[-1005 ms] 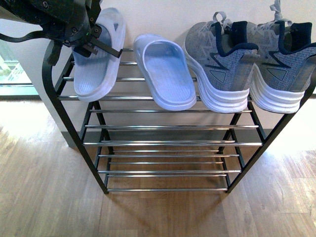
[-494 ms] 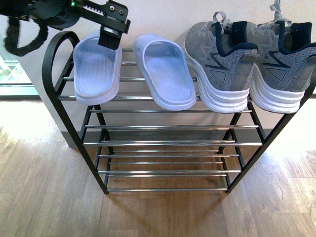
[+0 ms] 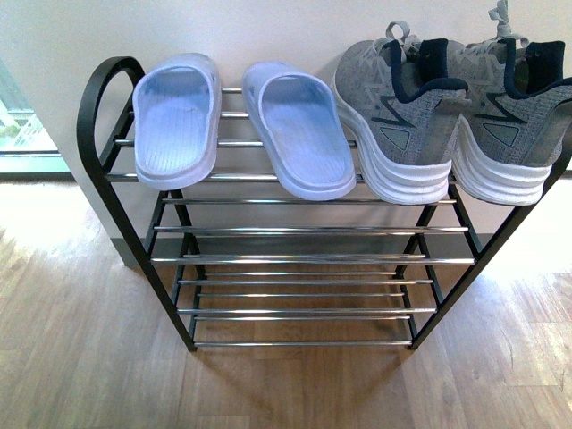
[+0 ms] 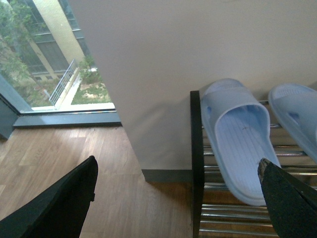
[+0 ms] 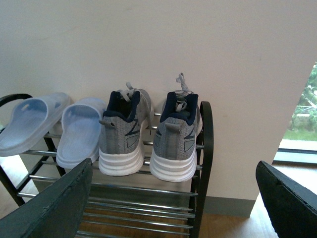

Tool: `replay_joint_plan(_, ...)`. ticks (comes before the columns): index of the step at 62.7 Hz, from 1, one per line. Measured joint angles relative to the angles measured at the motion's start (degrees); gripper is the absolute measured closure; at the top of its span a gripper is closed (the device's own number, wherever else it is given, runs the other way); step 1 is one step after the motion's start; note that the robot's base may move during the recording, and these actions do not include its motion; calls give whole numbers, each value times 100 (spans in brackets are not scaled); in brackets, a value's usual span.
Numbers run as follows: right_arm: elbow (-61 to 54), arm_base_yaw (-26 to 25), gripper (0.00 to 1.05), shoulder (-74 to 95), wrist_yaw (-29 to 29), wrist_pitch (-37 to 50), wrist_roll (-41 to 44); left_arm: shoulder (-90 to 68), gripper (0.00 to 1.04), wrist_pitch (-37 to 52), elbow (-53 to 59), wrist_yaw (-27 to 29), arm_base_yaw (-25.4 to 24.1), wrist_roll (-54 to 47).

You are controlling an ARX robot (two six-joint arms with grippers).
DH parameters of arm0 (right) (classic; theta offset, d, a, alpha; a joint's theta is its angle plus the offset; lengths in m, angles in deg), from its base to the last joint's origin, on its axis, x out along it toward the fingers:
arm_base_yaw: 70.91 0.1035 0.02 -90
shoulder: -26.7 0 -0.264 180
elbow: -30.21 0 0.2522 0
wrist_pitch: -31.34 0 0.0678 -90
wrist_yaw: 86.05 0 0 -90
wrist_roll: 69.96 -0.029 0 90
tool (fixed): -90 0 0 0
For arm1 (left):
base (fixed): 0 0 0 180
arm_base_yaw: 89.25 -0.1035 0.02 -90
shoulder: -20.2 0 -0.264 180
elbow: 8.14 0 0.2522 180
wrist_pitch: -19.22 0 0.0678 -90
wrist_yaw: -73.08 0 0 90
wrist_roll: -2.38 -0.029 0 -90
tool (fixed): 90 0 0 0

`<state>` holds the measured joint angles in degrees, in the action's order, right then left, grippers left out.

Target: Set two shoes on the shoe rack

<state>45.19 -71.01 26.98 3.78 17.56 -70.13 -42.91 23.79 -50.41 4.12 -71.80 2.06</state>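
Both grey sneakers (image 3: 402, 116) (image 3: 509, 116) sit side by side on the shoe rack's (image 3: 98, 134) top tier, toward two o'clock in the front view, heels outward, beyond the right jaws, which gape empty like the left.

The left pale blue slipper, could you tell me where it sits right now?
In the front view, the left slipper lies on the shoe rack's top tier at its left end, beside the other slipper.

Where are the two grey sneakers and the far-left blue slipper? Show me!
left grey sneaker (image 3: 398, 107), front view, on its knit side panel
right grey sneaker (image 3: 523, 116), front view, on its knit side
far-left blue slipper (image 3: 174, 130), front view, on its footbed
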Motion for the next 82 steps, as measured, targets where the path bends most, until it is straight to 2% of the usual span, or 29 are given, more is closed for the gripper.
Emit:
replay_joint_plan(9,0,0,9,0,-2,0,0,2190,9,-1222,785,-46,-352,210)
replay_joint_plan(13,0,0,9,0,-2,0,0,3195,9,-1823,1141,-291,-584,518)
replay_joint_plan(18,0,0,9,0,0,0,0,4157,9,-2485,1499,-691,-1117,968)
replay_joint_plan(27,0,0,9,0,0,0,0,4664,10,-2706,1620,-973,-1375,1237)
replay_joint_plan(31,0,0,9,0,0,0,0,4929,22,-1840,1980,-1751,-1631,826)
replay_joint_plan(35,0,0,9,0,-2,0,0,5331,32,-1810,2135,-2037,-1692,501)
replay_joint_plan(49,0,0,9,0,0,0,0,5886,71,-1899,2374,-2094,-1722,146)
replay_joint_plan(53,0,0,9,0,0,0,0,5939,89,-1897,2437,-2100,-1720,116)
replay_joint_plan(58,0,0,9,0,0,0,0,5989,104,-1897,2490,-2096,-1722,109)
replay_joint_plan(82,0,0,9,0,13,0,0,6216,103,-1853,2769,-2100,-1722,92)
